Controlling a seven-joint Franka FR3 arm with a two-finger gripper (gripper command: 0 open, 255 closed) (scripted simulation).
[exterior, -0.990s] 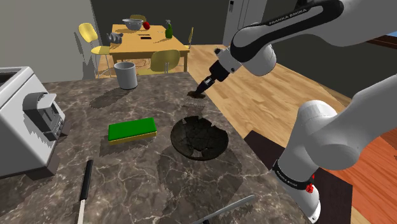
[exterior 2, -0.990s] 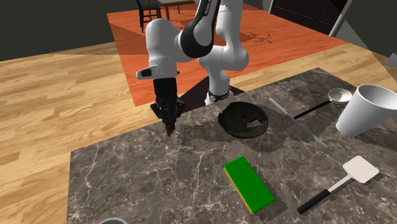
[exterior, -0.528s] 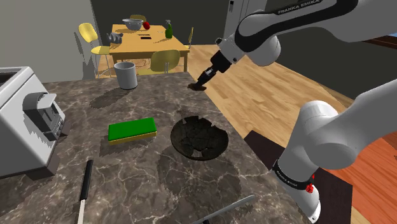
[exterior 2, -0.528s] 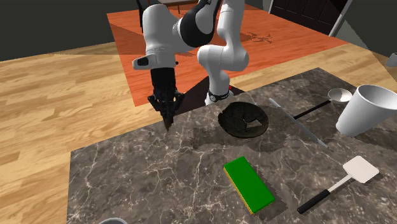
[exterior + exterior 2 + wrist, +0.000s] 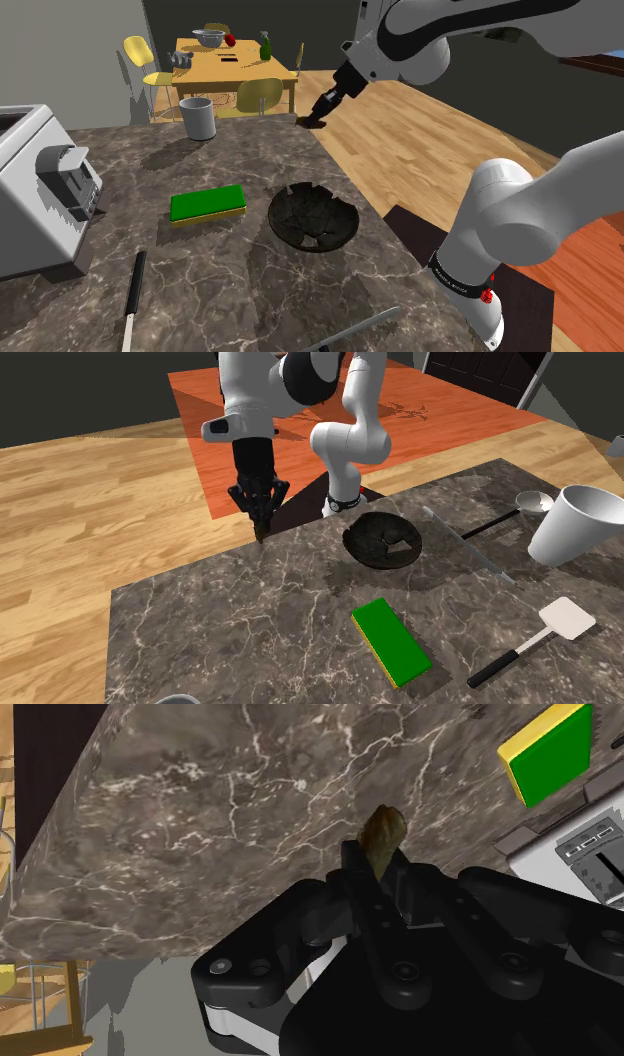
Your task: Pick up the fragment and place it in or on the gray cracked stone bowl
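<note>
My black gripper (image 5: 315, 118) hangs above the far edge of the marble counter, shut on a small brown fragment (image 5: 382, 828) that sticks out past the fingertips. From the second exterior view, the gripper (image 5: 260, 530) points straight down over the counter's edge, well above the surface. The dark cracked bowl (image 5: 345, 218) sits on the counter beside the stand, with pieces broken out of its rim. In the second exterior view the bowl (image 5: 356, 542) lies to the right of the gripper. In the wrist view the gripper (image 5: 375, 856) clasps the fragment over bare marble.
A green sponge (image 5: 207, 204) lies to the shoulder view's left of the bowl, beyond it a toaster (image 5: 40, 190). A white cup (image 5: 198, 118) stands at the far side. A black-handled knife (image 5: 132, 295), a spatula (image 5: 530, 637) and a ladle (image 5: 500, 517) lie on the counter.
The gripper has risen from the counter surface with the fragment held in it, drifting slightly toward the far edge. Everything else has stayed in place.
</note>
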